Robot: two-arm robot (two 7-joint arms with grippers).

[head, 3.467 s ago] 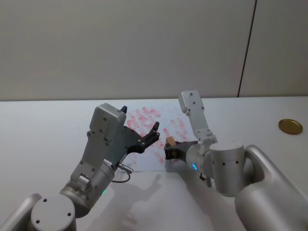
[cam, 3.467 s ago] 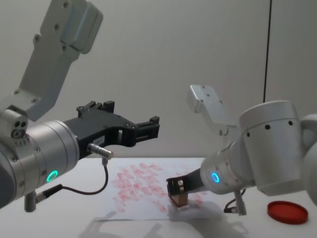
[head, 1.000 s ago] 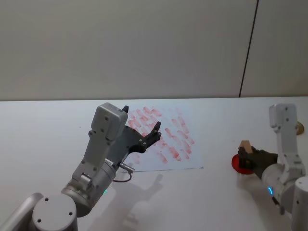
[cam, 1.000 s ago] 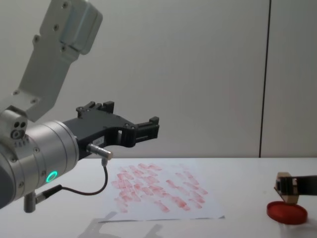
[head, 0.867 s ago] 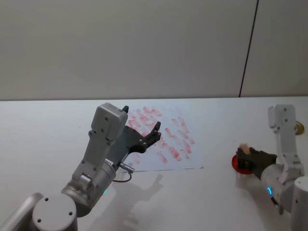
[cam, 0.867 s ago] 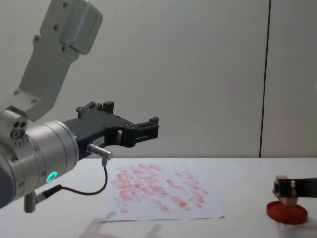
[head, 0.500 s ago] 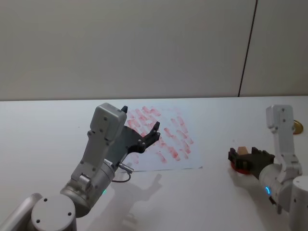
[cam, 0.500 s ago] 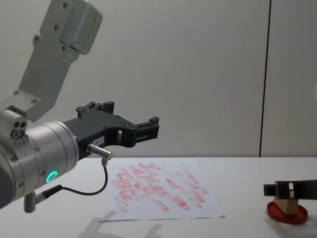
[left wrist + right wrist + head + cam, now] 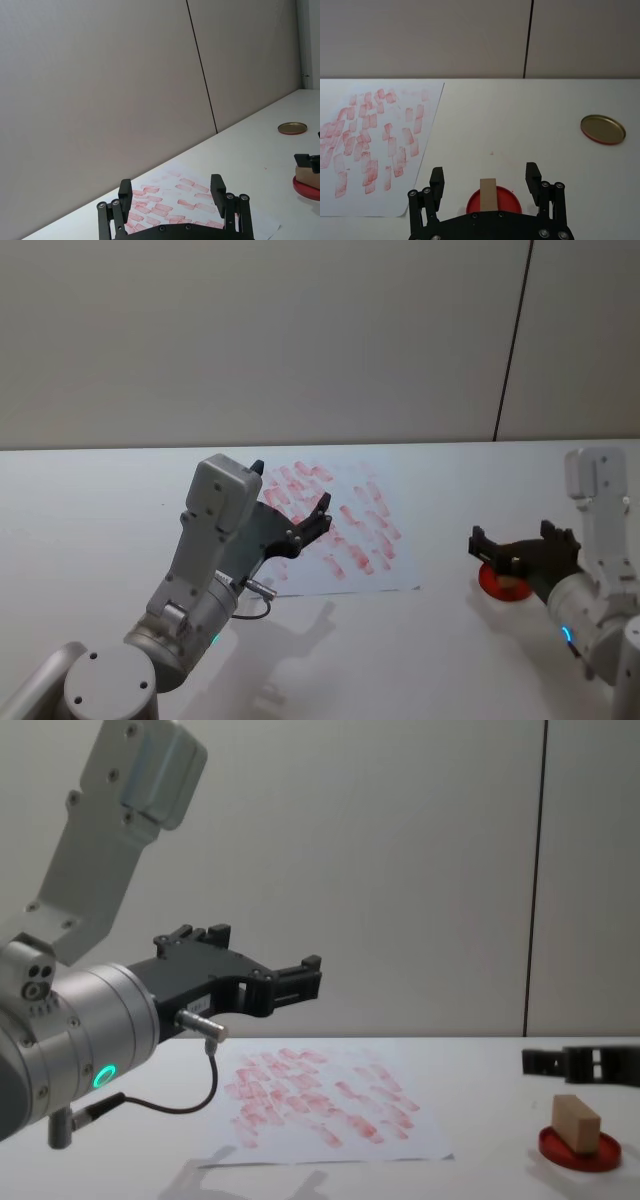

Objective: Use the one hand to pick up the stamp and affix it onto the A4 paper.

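One stamp [image 9: 575, 1123] on one ink pad [image 9: 580, 1151]; right gripper [image 9: 512, 544] wide open, empty; one paper [image 9: 340, 530]; left gripper [image 9: 297, 982] open, empty.

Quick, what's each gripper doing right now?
Left gripper: open, empty, raised over the paper.
Right gripper: open, empty, above the stamp on the ink pad.

tan stamp [image 9: 576, 1122], red ink pad [image 9: 580, 1149], white A4 paper [image 9: 320, 1112] with pink-red smudges
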